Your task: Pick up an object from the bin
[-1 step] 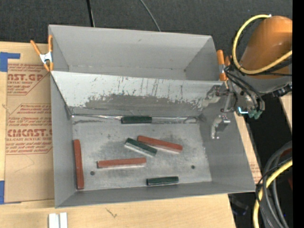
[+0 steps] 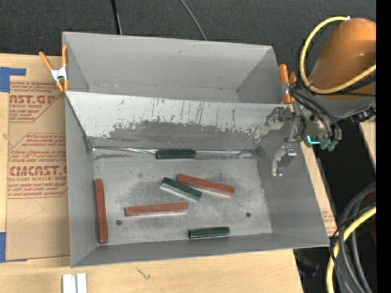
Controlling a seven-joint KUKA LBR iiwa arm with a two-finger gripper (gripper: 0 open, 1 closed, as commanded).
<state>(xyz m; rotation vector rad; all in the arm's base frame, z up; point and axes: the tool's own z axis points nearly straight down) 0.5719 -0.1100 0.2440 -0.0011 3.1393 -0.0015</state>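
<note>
My gripper (image 2: 280,162) hangs over the bin's right sloping wall, above the floor and apart from every loose thing. Nearest to it lies a red-brown flat bar (image 2: 206,185) in the middle of the floor, slanting down to the right. A dark green bar (image 2: 181,188) lies against that bar's left end. Another dark green bar (image 2: 209,232) rests near the front wall, below and left of the gripper.
A third dark green bar (image 2: 175,154) lies along the foot of the back wall. A red-brown bar (image 2: 156,210) lies flat left of centre, and another (image 2: 99,210) runs along the left wall. The arm with its orange cover and cables stands right of the bin.
</note>
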